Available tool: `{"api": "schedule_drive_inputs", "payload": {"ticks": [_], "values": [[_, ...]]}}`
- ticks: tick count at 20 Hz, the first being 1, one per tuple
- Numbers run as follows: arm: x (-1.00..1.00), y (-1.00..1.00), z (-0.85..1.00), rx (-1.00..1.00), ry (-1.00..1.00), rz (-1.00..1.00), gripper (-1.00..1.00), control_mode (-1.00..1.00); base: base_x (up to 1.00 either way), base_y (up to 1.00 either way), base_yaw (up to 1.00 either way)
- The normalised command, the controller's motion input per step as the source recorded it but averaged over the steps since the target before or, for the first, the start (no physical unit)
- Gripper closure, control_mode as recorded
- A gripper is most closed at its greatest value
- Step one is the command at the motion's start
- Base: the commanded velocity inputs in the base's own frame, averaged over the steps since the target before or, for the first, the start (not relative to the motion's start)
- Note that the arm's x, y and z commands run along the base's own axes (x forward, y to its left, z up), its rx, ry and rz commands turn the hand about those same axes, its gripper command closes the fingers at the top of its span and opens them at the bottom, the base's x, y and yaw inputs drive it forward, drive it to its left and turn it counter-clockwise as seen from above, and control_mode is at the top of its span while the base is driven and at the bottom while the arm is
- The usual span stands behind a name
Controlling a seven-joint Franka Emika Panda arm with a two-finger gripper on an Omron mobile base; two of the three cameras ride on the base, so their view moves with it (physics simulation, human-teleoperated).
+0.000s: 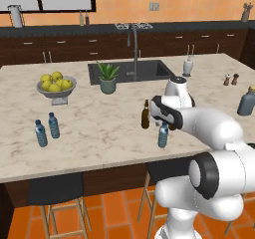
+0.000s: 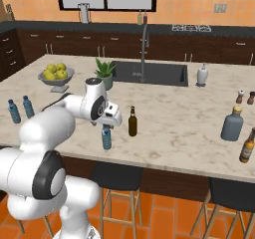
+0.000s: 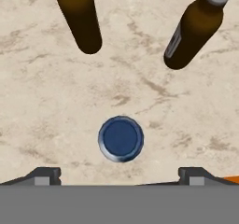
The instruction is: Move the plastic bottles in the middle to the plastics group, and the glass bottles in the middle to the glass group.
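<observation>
Marble tabletop (image 1: 99, 133) stretched across the island, with a dark sink (image 1: 130, 69) set into its far side. From the left base camera, the plastic bottle (image 1: 163, 135) stood near the front edge, just beside the arm's hand, and one brown glass bottle (image 1: 145, 114) rose a little behind it to the left; two more water bottles of the plastics group (image 1: 46, 129) stood well apart at the left end, near a bowl of yellow-green fruit (image 1: 56, 85). The grey-blue bottle of the glass group (image 1: 246, 101) sat at the far right. From the right base camera another brown bottle (image 2: 246, 146) appeared just beside that grey-blue bottle, cut by the frame edge. Looking straight down, the hand camera gave what neither base camera did: the blue cap (image 3: 121, 138) of the plastic bottle lay ahead of the tips of the claw (image 3: 120, 174), whose fingers stood wide apart and held nothing, with two brown bottles beyond it on the marble.
</observation>
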Motion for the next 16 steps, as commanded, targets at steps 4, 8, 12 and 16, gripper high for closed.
{"api": "schedule_drive_inputs", "payload": {"ticks": [4, 8, 12, 16], "values": [[0.15, 0.0, -0.11, 0.0, 0.0, 0.0, -1.0, -1.0, 0.0, 0.0, 0.0], [0.23, 0.0, -0.37, 0.0, 0.0, 0.0, -1.0, -1.0, 0.0, 0.0, 0.0], [0.14, 0.0, -0.19, 0.0, 0.0, 0.0, -1.0, -1.0, 0.0, 0.0, 0.0], [0.0, 0.0, 0.0, 0.03, 0.0, 0.0, -1.0, -1.0, 0.0, 0.0, 0.0]]}}
